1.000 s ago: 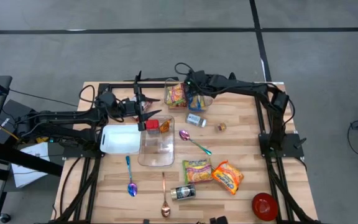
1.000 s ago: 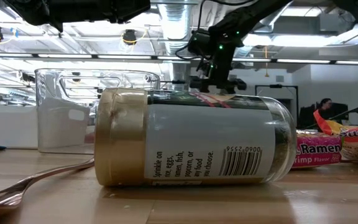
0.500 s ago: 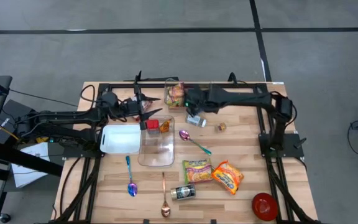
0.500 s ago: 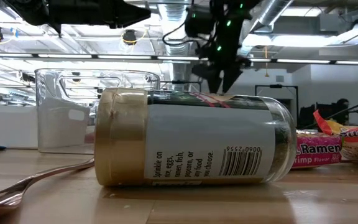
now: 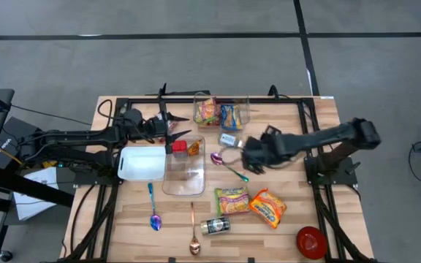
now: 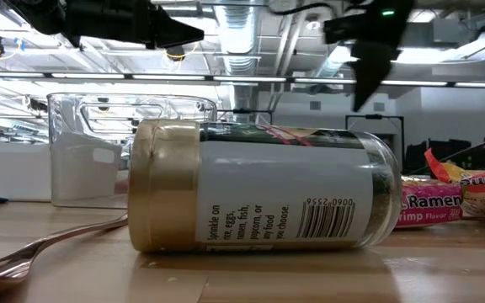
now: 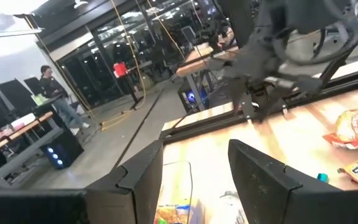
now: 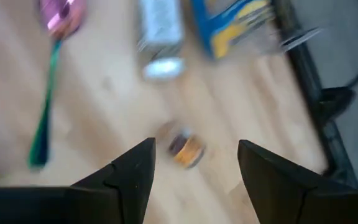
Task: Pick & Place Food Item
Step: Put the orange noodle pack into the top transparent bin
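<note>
My right gripper (image 5: pixel 248 159) hangs open above the table's middle with nothing between its fingers. In the right wrist view (image 8: pixel 194 171) it is over a small round brown item (image 8: pixel 185 149), with a small jar (image 8: pixel 160 37) and a pink spoon with a green handle (image 8: pixel 48 81) beyond. A blue snack packet (image 5: pixel 230 115) and a red-yellow one (image 5: pixel 207 111) stand in a clear container (image 5: pixel 245 109) at the far edge. My left gripper (image 5: pixel 180 126) waits open and level over the far end of a clear bin (image 5: pixel 185 175).
The bin holds a red item (image 5: pixel 177 146) and an orange one (image 5: pixel 194 147); a white lid (image 5: pixel 142 163) lies beside it. Two ramen packets (image 5: pixel 232 199) (image 5: pixel 267 207), a seasoning jar (image 5: pixel 215 226), two spoons (image 5: pixel 154 212) (image 5: pixel 193 234) and a red bowl (image 5: pixel 310 242) lie near the front.
My right gripper has swung fast from the clear container at the far edge toward the near and right, rolling as it went, and is now over the table's middle. The blue packet stays in the container. Its fingers show no change in gap.
</note>
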Tool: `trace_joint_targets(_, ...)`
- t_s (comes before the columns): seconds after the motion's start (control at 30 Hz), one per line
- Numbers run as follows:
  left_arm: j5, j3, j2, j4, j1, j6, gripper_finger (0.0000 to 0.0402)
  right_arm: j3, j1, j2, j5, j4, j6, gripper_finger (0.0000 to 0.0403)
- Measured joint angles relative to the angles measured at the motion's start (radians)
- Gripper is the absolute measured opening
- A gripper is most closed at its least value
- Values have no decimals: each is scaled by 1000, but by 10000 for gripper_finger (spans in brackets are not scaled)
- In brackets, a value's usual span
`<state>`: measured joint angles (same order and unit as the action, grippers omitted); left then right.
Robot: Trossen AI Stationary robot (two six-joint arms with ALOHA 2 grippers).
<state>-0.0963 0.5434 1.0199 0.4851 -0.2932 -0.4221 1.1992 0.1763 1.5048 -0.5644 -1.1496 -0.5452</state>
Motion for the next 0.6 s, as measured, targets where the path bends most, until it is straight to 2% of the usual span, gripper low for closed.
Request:
trace_joint_targets(0.27, 0, 0, 0, -27, 0, 35, 176, -261, 167, -206, 119, 211, -111, 221)
trace_joint_targets(0.43, 0, 0, 0, -32, 0, 38, 176, -368, 190, -236, 339, 334, -134, 212)
trace_joint_targets(0.6, -1, 0, 0, -31, 1, 38, 176, -387, 217, -221, 526, 378, -167, 193)
